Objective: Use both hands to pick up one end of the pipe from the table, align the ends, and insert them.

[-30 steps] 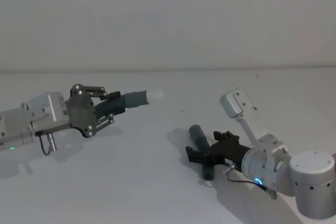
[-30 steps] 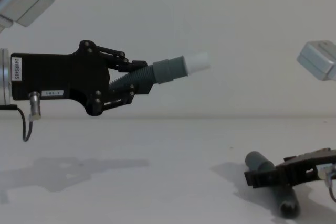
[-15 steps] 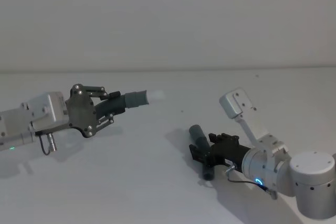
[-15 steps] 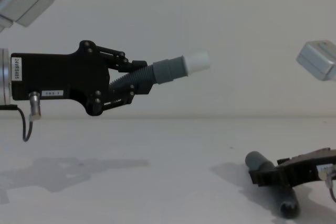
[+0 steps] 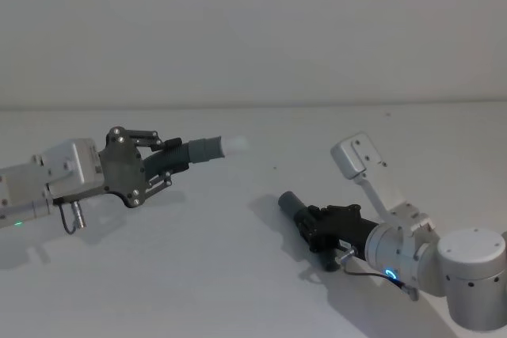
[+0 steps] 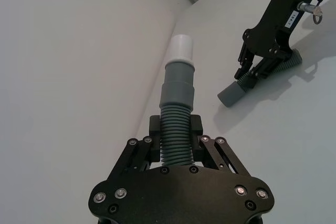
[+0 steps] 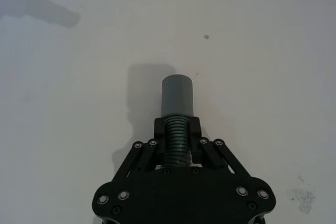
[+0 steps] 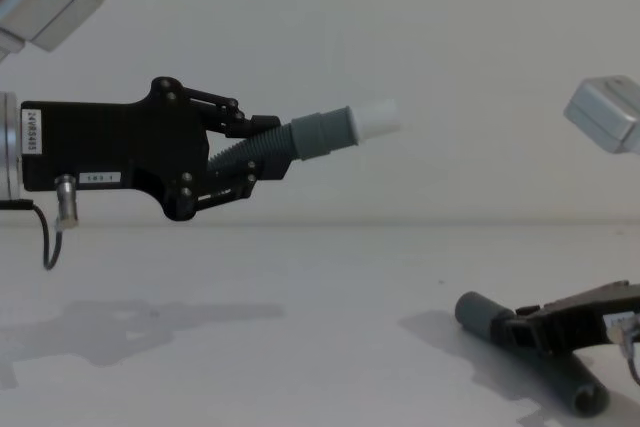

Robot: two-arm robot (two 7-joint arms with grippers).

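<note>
The right hand (image 5: 315, 225) has nearly closed within the last second. Its fingers, previously spread astride the cuffed hose piece (image 5: 291, 204), now pinch its ribbed middle. The piece has swung, so the open grey cuff (image 7: 177, 94) now projects ahead of the fingertips, roughly toward the left hand (image 5: 170, 162). The piece lies low on the surface (image 5: 214, 275) and appears not yet lifted. The grasp is judged nearly complete; lifting and alignment remain.

The left hand is unchanged. It is pressed onto the ribbed middle of the plug hose piece (image 5: 200, 150), held well above the surface. The white plug tip (image 5: 235, 145) projects ahead of its fingers toward the right hand. The two ends are well apart and at different heights. Nothing stands between them.
</note>
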